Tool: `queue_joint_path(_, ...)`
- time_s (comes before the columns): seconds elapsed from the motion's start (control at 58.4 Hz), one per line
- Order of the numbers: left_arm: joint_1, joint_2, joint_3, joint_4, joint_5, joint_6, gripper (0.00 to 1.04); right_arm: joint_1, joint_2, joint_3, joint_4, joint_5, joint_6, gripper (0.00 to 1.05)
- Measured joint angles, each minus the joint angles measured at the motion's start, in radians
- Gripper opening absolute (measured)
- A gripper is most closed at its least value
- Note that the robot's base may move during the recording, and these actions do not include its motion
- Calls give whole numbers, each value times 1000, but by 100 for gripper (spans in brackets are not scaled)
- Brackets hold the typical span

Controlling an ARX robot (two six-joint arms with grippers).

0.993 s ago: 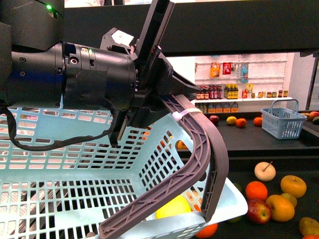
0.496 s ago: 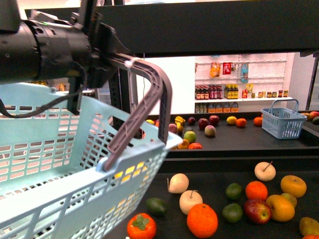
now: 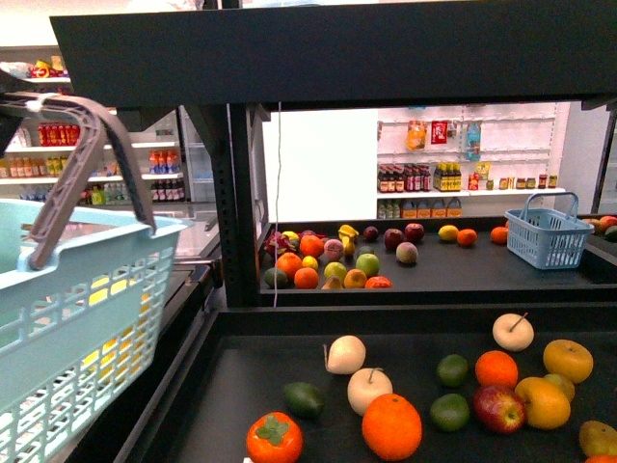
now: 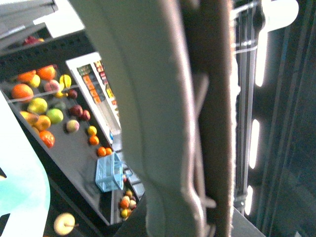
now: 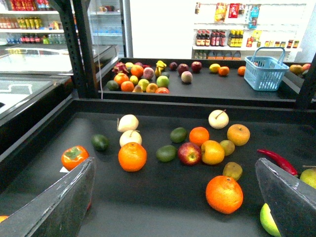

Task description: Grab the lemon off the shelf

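Left claw (image 4: 190, 113) clamped on basket (image 3: 58, 338) handle (image 3: 65, 188), left of frame. Lemon (image 3: 98, 288) inside basket, yellow showing through slots. Right claw (image 5: 175, 165) spread wide, empty, above shelf (image 5: 197, 102) tray of mixed fruit (image 5: 132, 156).

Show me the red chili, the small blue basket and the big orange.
red chili (image 5: 279, 160), right wrist view, middle of its body.
small blue basket (image 3: 546, 243), front view, front wall.
big orange (image 3: 391, 426), front view, centre.
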Motion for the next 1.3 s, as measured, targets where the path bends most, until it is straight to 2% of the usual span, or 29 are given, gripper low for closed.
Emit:
queue_joint_path(0.222, 142, 53, -10, 172, 76, -80, 8, 0, 0, 0, 0, 0, 0, 97)
queue_joint_path(0.548, 241, 172, -10, 261, 113, -153, 8, 0, 0, 0, 0, 0, 0, 97)
queue_joint_path(1.044, 302, 309, 6, 387, 179, -199, 8, 0, 0, 0, 0, 0, 0, 97)
queue_joint_path(1.301, 307, 369, 3, 464, 190, -213, 8, 0, 0, 0, 0, 0, 0, 97)
